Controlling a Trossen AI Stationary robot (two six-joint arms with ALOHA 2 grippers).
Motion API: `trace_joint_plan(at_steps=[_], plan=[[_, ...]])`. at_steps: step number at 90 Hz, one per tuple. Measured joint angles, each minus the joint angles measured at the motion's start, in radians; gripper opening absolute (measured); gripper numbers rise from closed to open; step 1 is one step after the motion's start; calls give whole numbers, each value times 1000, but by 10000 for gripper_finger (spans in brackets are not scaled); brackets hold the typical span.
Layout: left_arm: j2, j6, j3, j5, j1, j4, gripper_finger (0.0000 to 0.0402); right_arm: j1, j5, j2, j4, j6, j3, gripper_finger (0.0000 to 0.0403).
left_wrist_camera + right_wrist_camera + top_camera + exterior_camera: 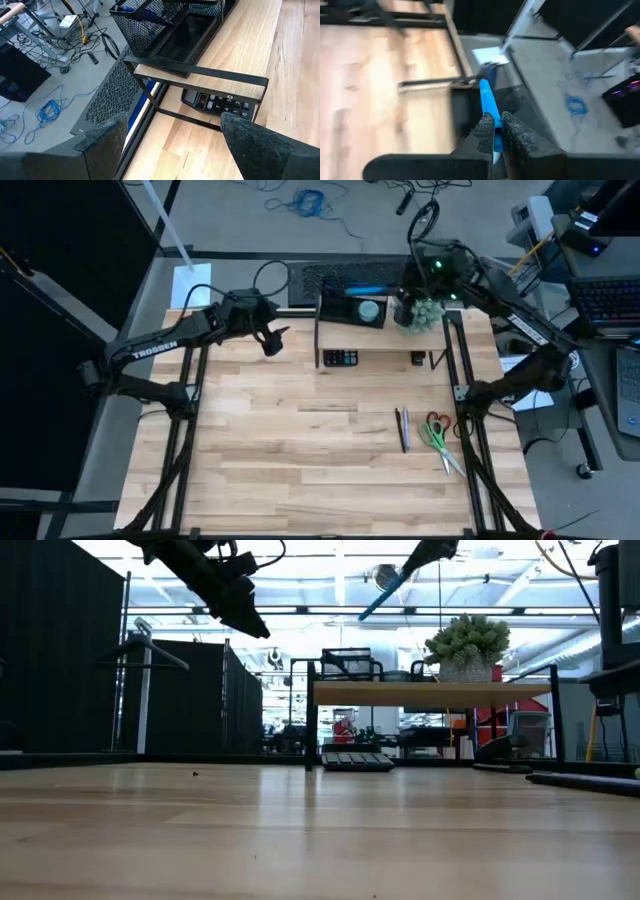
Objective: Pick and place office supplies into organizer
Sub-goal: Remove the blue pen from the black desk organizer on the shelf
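My right gripper [495, 125] is shut on a blue pen [486, 100] and hangs over the far side of the table, above the black mesh organizer [352, 308]. The organizer stands on a wooden shelf riser [380, 340] and holds a round blue-grey disc [370, 309]. Two slim pens [402, 428] and scissors with red and green handles [437, 436] lie flat on the table toward the right. My left gripper [274, 340] hovers open, high above the table left of the riser, with nothing between its fingers. My right gripper pinches the blue pen's rear part [490, 114] between its two fingers. The pen lies along the fingers and sticks out past their tips. In the low view the pen [381, 597] slants downward, lifted clear, above the organizer [346, 662].
A black calculator [340, 358] lies under the riser. A fuzzy green plant [425, 312] stands on the riser's right end, close to my right gripper. The table's black frame rails [462, 380] run along both sides. The middle and near wood surface is bare.
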Motion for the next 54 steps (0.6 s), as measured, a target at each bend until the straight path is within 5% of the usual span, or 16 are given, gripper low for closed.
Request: trace_joint_plan(at_steps=[33, 54], plan=[[9, -84, 0, 317, -37, 96, 309, 264, -1, -14, -176, 157, 0, 0], [106, -139, 0, 407, -152, 269, 309, 418, 8, 64, -184, 189, 0, 0]])
